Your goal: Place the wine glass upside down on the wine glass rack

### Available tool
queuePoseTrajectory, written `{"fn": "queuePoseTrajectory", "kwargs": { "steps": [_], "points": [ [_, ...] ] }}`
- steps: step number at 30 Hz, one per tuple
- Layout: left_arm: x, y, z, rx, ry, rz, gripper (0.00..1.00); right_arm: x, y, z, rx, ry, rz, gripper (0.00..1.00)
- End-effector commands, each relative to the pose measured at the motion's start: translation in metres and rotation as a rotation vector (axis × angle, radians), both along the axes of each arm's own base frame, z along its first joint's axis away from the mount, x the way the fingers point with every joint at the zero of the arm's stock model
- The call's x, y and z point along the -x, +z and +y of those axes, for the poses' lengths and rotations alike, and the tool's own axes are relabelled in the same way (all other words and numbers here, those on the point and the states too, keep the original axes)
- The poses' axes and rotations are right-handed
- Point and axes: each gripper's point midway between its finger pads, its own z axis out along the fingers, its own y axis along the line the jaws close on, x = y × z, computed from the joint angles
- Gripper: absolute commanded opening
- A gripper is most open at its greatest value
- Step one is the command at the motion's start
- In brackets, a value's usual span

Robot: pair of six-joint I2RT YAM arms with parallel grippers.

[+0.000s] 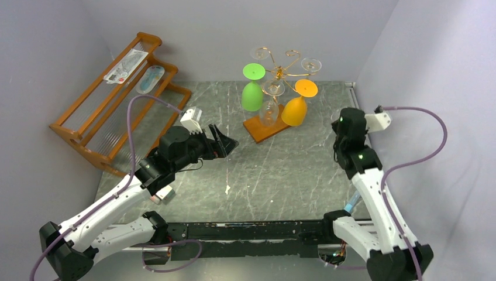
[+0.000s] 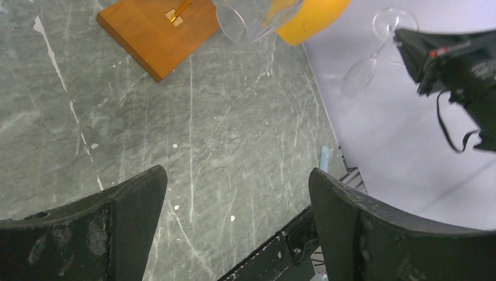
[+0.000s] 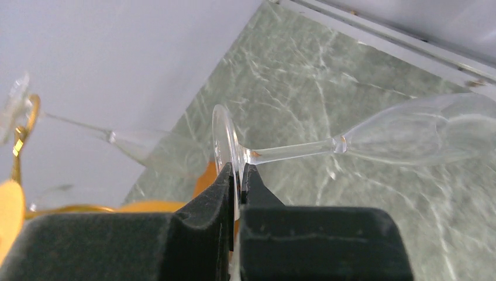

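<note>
Clear wine glass (image 3: 403, 137), stem jutting sideways, is pinched by its foot in the closed right fingers (image 3: 225, 187) above the surface's far right, gold wine glass rack (image 1: 281, 73) just left; left fingers (image 2: 137, 199) gape empty.

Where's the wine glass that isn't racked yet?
Right wrist view: wine glass pinched by its foot in the right gripper, right of the wine glass rack.

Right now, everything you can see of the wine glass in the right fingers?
The wine glass is clear, colourless, glass-like: round flat foot, thin stem, slender tapered bowl, empty. The right fingers pinch the foot's rim edge-on. Stem and bowl jut away from them, in the air above the grey marble table; nothing else visibly touches it.
</note>
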Motion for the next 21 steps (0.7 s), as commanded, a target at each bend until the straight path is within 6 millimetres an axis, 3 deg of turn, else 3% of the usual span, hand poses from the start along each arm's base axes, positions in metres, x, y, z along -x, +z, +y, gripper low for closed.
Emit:
{"fn": "queuePoseTrajectory", "kwargs": {
  "steps": [1,11,21],
  "points": [
    [-0.004,0.021,-0.004,0.02,-0.021,-0.071,0.94,-0.047,0.05,0.002,-0.049,0.093,-0.151,0.0],
    [0.005,0.025,-0.008,0.044,-0.068,-0.078,0.94,-0.139,0.13,-0.016,-0.078,0.224,-0.4,0.0],
    [0.01,0.027,-0.016,0.06,-0.124,-0.08,0.94,-0.191,0.191,0.036,-0.11,0.574,-0.551,0.0]
  ]
}}
